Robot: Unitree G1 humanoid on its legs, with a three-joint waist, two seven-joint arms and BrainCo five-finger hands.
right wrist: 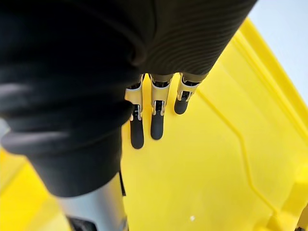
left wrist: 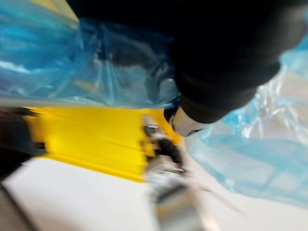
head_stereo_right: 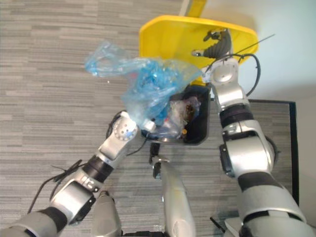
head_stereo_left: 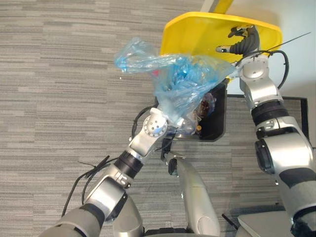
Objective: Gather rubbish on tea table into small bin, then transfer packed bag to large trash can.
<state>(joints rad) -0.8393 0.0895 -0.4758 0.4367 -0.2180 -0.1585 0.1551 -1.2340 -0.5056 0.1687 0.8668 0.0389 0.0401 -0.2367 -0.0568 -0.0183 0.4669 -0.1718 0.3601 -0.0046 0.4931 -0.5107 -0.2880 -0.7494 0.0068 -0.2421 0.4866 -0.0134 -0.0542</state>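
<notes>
Bag (head_stereo_left: 180,81), soft, light: I am favouring its neck; grip of left hand (left wrist: 221,62) untellable, right hand (head_stereo_left: 244,42) resting straight-fingered on lid (head_stereo_left: 197,34).

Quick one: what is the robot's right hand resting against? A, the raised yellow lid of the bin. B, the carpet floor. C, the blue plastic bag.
A: the right hand lays straight fingers flat against the yellow lid, while the blue bag hangs over the black bin.
</notes>
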